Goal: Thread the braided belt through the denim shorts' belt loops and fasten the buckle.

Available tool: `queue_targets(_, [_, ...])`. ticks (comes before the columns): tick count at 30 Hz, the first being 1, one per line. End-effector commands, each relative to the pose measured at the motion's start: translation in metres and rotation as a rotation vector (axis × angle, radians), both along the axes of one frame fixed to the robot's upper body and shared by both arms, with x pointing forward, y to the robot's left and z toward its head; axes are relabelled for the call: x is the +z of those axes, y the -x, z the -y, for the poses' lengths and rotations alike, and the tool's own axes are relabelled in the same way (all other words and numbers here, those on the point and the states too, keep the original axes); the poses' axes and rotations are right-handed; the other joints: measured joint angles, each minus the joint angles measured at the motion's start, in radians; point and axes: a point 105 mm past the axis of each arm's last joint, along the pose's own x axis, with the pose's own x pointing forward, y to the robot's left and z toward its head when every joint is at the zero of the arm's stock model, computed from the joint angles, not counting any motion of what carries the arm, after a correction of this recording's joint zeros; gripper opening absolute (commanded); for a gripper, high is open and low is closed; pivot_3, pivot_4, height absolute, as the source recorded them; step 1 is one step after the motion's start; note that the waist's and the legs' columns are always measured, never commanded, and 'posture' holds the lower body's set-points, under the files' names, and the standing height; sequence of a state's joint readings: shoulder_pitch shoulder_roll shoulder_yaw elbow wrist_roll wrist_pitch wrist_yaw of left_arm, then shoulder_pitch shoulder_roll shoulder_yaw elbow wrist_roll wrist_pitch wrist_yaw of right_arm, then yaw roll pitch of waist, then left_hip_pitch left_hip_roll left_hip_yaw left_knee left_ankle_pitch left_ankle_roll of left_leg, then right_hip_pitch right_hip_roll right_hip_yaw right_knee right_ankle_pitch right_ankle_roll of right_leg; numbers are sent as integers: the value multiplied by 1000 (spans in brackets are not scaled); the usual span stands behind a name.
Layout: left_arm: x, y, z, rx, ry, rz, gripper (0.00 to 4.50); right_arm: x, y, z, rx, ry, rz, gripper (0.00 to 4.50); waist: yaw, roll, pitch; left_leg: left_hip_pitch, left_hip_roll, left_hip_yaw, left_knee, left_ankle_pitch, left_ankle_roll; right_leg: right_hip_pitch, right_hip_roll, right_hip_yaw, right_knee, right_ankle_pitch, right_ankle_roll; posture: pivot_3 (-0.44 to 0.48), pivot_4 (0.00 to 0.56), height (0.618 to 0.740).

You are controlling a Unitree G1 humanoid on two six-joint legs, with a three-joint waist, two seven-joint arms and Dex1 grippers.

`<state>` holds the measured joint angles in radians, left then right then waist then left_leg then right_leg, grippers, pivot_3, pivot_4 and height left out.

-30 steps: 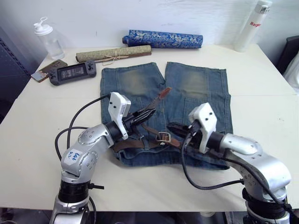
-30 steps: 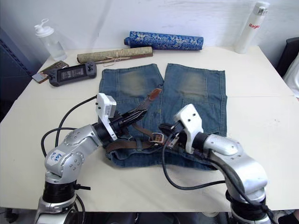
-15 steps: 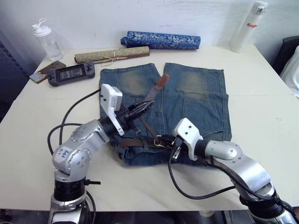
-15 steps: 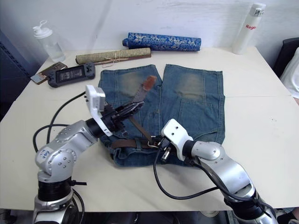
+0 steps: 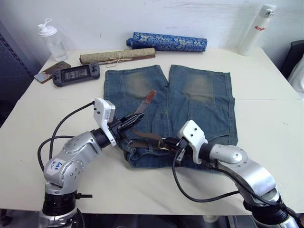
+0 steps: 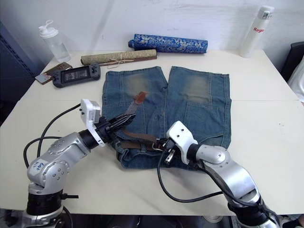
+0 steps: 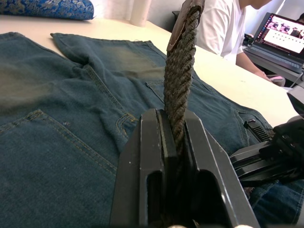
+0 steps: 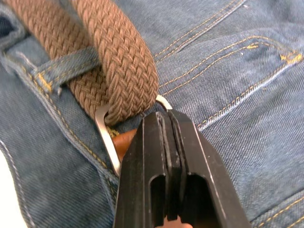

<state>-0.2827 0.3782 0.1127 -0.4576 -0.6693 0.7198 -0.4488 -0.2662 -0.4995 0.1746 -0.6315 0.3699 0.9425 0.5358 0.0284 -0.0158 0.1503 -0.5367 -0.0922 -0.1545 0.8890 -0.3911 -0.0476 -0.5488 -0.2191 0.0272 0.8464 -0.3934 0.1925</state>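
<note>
The faded blue denim shorts (image 5: 199, 95) lie flat mid-table, waistband toward me. The braided belt (image 5: 142, 138) runs along the waistband and under a belt loop (image 8: 71, 64). My left gripper (image 5: 133, 119) is shut on the belt's free end. The strap (image 7: 179, 90) rises from between its fingers to the reddish-brown tip (image 5: 150, 95), held above the left leg. My right gripper (image 5: 167, 142) is at the waistband's middle. It is shut on the silver buckle (image 8: 105, 135), where the strap wraps the frame.
Along the table's back edge lie a blue patterned roll (image 5: 166, 42) and a tan rolled mat (image 5: 116, 55). A handheld console (image 5: 76, 74), a phone (image 5: 46, 76) and a clear bottle (image 5: 51, 40) are back left. A white bottle (image 5: 256, 28) is back right. A person (image 7: 223, 28) sits beyond the table by a laptop (image 7: 285, 40).
My left gripper has drawn back left and toward me with the belt end, at about the same height. The right gripper reached the buckle and stays there. The camera shifted slightly.
</note>
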Motion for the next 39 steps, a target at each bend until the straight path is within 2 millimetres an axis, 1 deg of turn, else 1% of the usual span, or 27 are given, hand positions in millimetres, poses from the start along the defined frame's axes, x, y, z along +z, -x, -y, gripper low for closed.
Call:
queue_targets(1, [3,0,4,-1,1,37,0,20,6,2,17,-56,24,51,0,0,1,0,0,0,0,0,0,0,0,0,0,0,0,0,150,637])
queue_targets(4, [1,0,6,-10,6,29,0,30,7,7,0,-83,35,51,-2,1,1,-1,0,0,0,0,0,-2,0,0,0,0,1,0,150,637])
queue_targets(8, [0,-1,8,-11,9,28,0,36,9,12,-14,-102,33,51,-2,1,1,-1,0,0,-1,0,0,-2,0,0,0,0,1,0,150,637])
queue_targets(11, [-1,-1,8,-14,7,26,0,34,13,16,-10,-80,22,51,-2,1,2,-1,0,0,-1,0,0,-2,0,0,-1,0,1,0,150,637])
queue_targets(15, [-1,-1,7,-7,9,23,0,22,18,15,7,-33,-21,51,-2,1,2,-1,0,0,-1,0,0,-2,0,0,-1,0,1,0,150,637])
queue_targets(19, [-2,-1,4,6,5,23,0,11,18,14,-1,-3,-39,51,-2,1,2,-1,1,1,-1,0,0,-2,0,0,-2,0,1,0,150,637])
queue_targets(24, [0,-1,2,12,0,26,0,6,15,11,-5,4,-41,51,-1,1,2,-1,1,0,-1,0,0,-2,0,0,-2,0,1,0,150,637])
queue_targets(28, [0,0,2,14,-2,29,0,6,12,8,-9,1,-29,51,-2,1,2,-1,1,0,-1,0,0,-2,0,1,-2,0,1,0,150,637])
queue_targets(35, [-2,-2,1,23,-5,25,0,14,11,-4,34,-10,-5,51,-2,1,2,-1,1,0,-1,0,0,-2,0,0,-2,0,1,0,150,637])
queue_targets(38, [-2,-3,0,29,-8,23,0,12,13,-9,59,1,-16,51,-2,1,3,-1,1,0,-1,0,0,-2,0,0,-3,0,1,0,150,637])
queue_targets(39, [-2,-3,-1,31,-8,22,0,8,13,-10,64,23,-21,51,-2,1,3,-2,0,0,-1,0,0,-2,0,0,-3,0,1,0,150,637])
